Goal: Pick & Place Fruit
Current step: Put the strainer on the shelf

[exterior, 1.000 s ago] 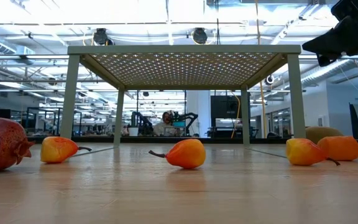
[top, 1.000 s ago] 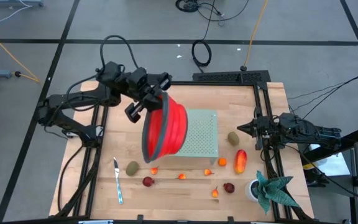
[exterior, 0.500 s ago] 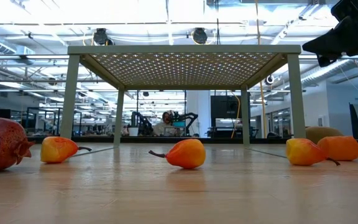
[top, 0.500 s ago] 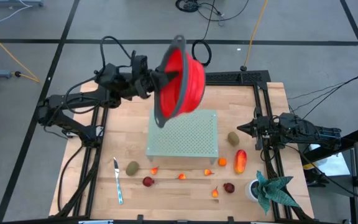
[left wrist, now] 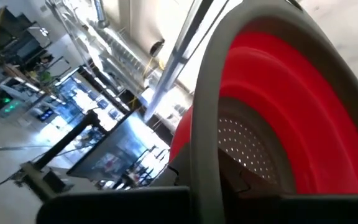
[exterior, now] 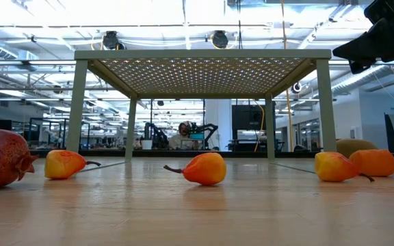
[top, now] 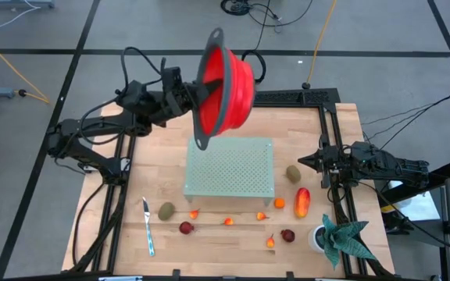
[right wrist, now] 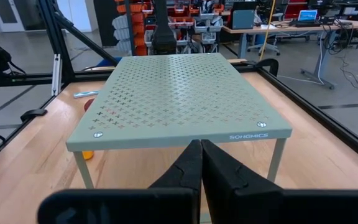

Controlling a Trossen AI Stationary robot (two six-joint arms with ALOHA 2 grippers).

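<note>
You see the left gripper (top: 187, 97) above the far edge of the table (top: 162, 168), closed on the grey rim of a red colander (top: 225, 84) held high and tilted. Below it the green perforated rack (top: 231, 168) stands at the table's middle. The right gripper (top: 303, 161) waits at the right side, beside a kiwi (top: 293, 173) and the longer red-orange piece (top: 301, 201). Another kiwi (top: 166, 210) lies near the knife (top: 148, 227) on the left. The small orange pieces (top: 228, 221) and two dark red round ones (top: 186, 228) lie along the near side, with the potted plant (top: 338, 238) at the near right corner.
</note>
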